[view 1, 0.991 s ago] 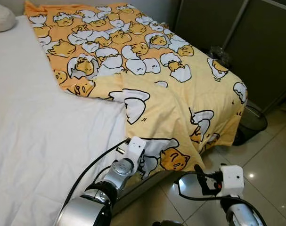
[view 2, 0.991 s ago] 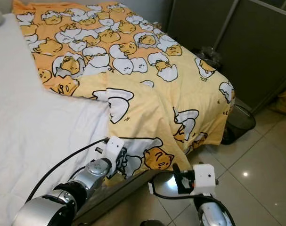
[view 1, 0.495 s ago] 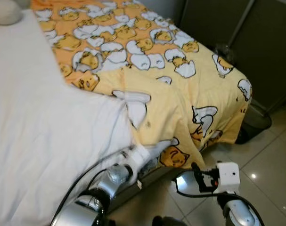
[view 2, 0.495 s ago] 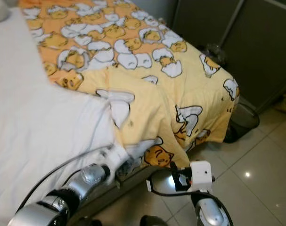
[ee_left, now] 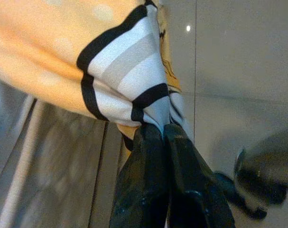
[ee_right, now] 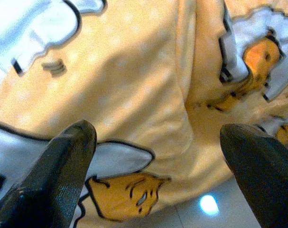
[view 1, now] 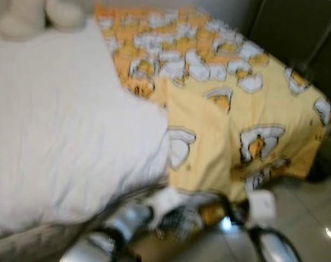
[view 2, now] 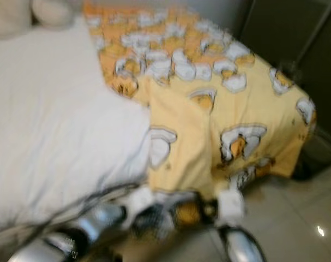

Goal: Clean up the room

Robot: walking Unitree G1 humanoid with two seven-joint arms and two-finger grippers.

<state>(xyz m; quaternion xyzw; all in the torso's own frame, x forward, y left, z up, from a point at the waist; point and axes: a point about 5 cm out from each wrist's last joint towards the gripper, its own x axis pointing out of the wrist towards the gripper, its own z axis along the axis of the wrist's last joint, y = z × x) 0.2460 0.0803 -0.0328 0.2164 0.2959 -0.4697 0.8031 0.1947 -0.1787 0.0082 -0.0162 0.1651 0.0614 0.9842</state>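
Since the earlier frame the head camera swings left, blurred. Left wrist: left gripper [ee_left: 160,130] clamped on the yellow quilt [ee_left: 110,61] hem for pulling. Right wrist: right gripper [ee_right: 158,156] spread wide, quilt just ahead, ready to grab.

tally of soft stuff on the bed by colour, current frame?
Yellow-orange cartoon-print blanket: 1, its hanging corner pinched in the shut left gripper; the open right gripper faces it.
White bed sheet: 1
Off-white pillows at the head: 2, blurred
Total: 4
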